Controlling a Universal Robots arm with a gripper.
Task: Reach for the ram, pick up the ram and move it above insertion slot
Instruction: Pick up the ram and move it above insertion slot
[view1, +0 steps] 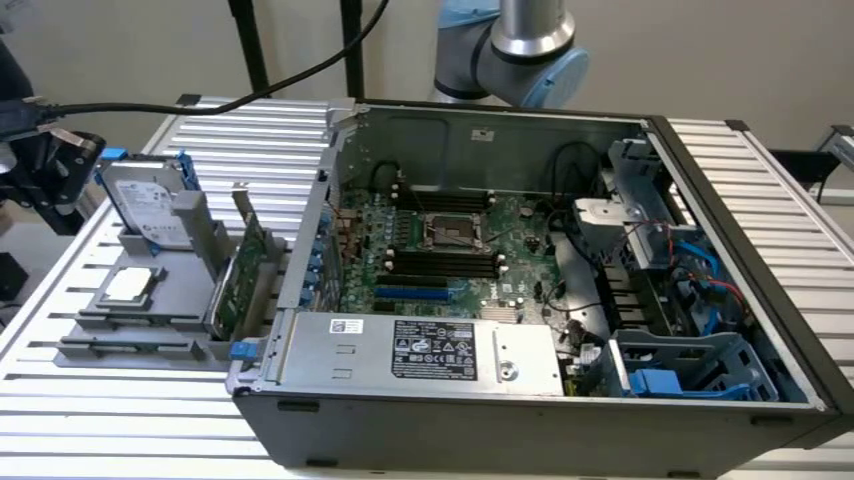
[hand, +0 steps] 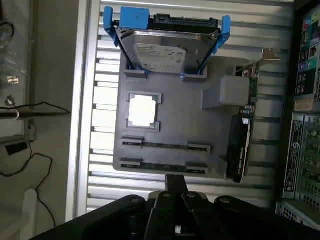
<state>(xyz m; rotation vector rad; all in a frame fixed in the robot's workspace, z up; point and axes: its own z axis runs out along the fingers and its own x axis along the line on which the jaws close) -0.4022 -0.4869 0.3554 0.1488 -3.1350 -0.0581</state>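
Ext. view: the arm (view1: 514, 45) shows as one grey joint w/ blue caps at top centre, behind the open PC case (view1: 534, 430). Much of the rest is out of frame, so its pose can't be read. Dark cabled hardware (view1: 40, 160) sits at the left edge, half out of frame; it's the arm's wrist and gripper. A grey tray (view1: 94, 355) lies on the slatted surface (view1: 134, 420) at lower left, just beside the case. The ram (view1: 131, 345) stands on edge in the tray's nearest slot and shows as a thin dark strip, hard to make out. The HDD (view1: 140, 205) is propped at the tray's far end, the CPU (view1: 127, 285) lies flat mid-tray, and the expansion card (view1: 240, 285) stands on edge next to the case wall. Inside the case, the mobo (view1: 521, 225) w/ black memory slots (view1: 441, 262) is partly hidden by the PSU (view1: 414, 350) in front.

Wrist view: the camera looks straight down on the tray (hand: 185, 120). The fingers (hand: 176, 182) are pressed together w/ nothing between them. Their tips are over the tray's edge, just beside the ram (hand: 162, 167); height above it can't be judged. A second stick (hand: 165, 145) lies parallel in the next slot, toward the CPU (hand: 142, 110). The HDD (hand: 167, 50) is at the opposite end of the tray from the fingers. The expansion card (hand: 240, 145) is between tray and case. The wrist body behind the fingers is a dark mass, details unclear.
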